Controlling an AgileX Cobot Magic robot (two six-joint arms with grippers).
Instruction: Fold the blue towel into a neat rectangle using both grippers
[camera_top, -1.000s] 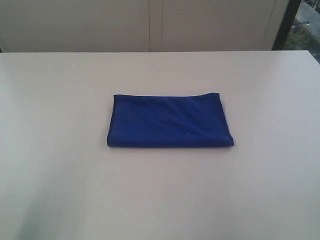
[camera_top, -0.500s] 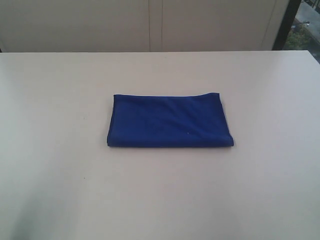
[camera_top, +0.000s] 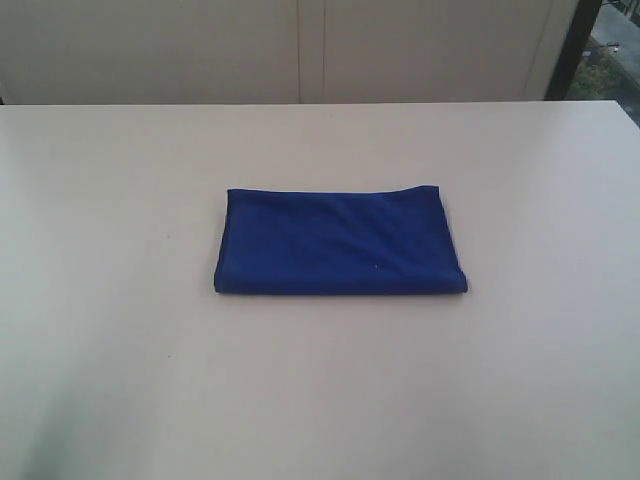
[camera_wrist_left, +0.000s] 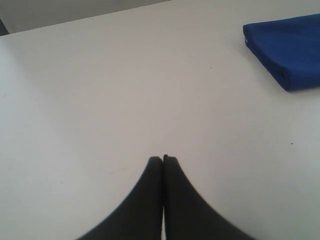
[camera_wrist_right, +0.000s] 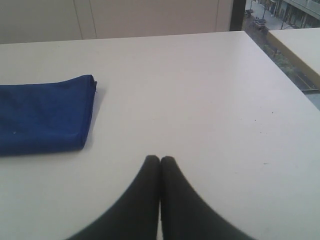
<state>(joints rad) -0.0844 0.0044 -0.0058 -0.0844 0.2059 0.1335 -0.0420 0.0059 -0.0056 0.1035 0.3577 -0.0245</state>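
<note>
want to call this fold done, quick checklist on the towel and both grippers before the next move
1. blue towel folded into a rectangle: ok
2. towel lying flat on the table, well inside its edges: ok
3. left gripper shut, empty, apart from the towel: ok
4. right gripper shut, empty, apart from the towel: ok
5. layers flush along the far edge: cannot tell

Right gripper (camera_wrist_right: 160, 159) with its two black fingers pressed together, holding nothing, above a pale table (camera_wrist_right: 200, 100). The folded blue towel (camera_wrist_right: 45, 112) lies flat on the table, well apart from the fingertips.
</note>
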